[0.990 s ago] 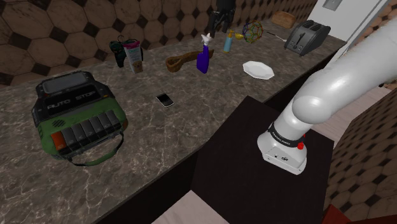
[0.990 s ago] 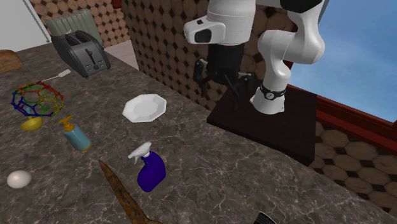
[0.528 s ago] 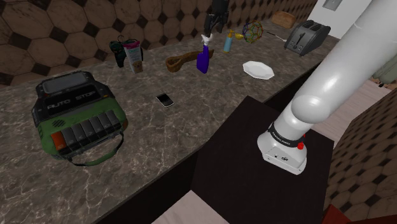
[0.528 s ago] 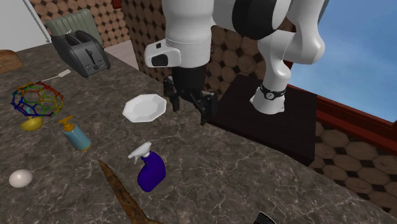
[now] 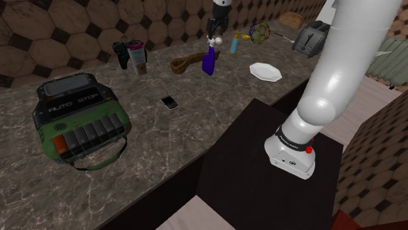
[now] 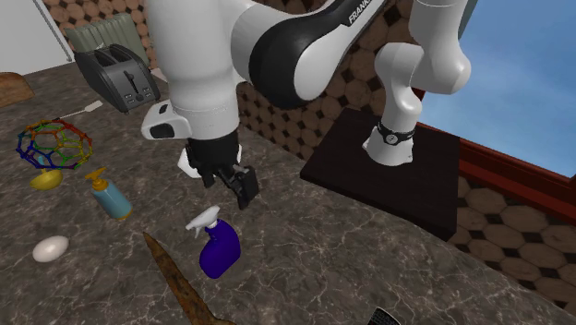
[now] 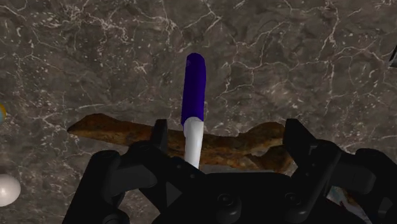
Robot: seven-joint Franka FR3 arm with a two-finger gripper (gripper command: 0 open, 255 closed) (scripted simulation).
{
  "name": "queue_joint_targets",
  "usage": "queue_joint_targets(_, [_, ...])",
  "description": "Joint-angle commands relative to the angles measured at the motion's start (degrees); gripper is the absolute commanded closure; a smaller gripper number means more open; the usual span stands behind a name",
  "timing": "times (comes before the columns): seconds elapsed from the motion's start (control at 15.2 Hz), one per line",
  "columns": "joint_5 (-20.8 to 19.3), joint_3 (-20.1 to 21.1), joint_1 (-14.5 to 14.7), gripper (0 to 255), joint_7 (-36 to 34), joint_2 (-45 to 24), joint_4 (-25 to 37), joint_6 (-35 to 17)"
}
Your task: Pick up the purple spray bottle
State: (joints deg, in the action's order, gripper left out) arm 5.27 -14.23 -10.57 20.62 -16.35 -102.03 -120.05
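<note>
The gripper is positioned over the bottle on the counter. The fingers are spread wide; nothing is gripped, the bottle head being seen between them

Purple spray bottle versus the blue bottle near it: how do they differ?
The purple spray bottle is deep purple with a white trigger head; the blue bottle is light blue with an orange pump top. The purple spray bottle's body is broader; the blue bottle is slimmer. Both stand upright on the counter.
</note>
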Motion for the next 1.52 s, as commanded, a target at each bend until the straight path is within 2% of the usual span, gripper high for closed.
queue_joint_targets(0.0, [1.2, 0.0, -1.1, 0, 1.2, -4.7, 5.2, 0.7])
queue_joint_targets(0.13, [2.0, 0.1, -2.0, 0, 2.0, -8.0, 8.9, 1.3])
queue_joint_targets(0.59, [2.7, 0.5, -2.2, 0, 2.5, -10.2, 6.3, -3.5])
queue_joint_targets(0.73, [2.7, 0.5, -2.2, 0, 2.5, -10.2, 6.3, -3.5])
queue_joint_targets(0.79, [2.7, 0.5, -2.3, 255, 2.5, -10.4, 6.4, -3.5])
queue_joint_targets(1.45, [2.6, 0.5, -2.2, 255, 2.5, -9.9, 6.6, -2.9])
